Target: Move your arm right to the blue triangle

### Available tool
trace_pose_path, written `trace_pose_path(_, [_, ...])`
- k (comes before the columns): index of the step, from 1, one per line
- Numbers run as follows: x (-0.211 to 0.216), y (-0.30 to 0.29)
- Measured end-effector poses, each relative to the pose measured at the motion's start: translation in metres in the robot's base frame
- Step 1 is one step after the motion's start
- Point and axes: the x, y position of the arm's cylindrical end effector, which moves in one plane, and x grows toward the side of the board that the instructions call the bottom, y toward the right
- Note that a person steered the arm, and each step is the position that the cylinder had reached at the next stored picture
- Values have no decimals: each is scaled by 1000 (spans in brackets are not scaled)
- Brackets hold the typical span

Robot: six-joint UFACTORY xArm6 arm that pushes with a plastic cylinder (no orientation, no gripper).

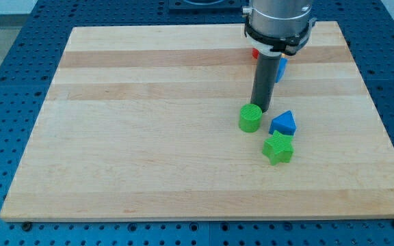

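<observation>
The blue triangle (283, 124) lies right of the board's middle. My tip (261, 109) stands just up and to the left of it, close to the upper right side of a green cylinder (250, 117). A green star (278, 148) lies just below the blue triangle. The rod runs up to the arm's head at the view's top.
A second blue block (280, 67) and a red block (254, 52) sit near the board's top, mostly hidden behind the rod and arm head. The wooden board (149, 137) lies on a blue perforated table.
</observation>
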Motion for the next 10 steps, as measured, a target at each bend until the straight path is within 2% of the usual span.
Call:
trace_pose_path(2, [-8,5])
trace_pose_path(4, [-9,65])
trace_pose_path(5, [8,108])
trace_pose_path(7, [61,140])
trace_pose_path(10, [70,102])
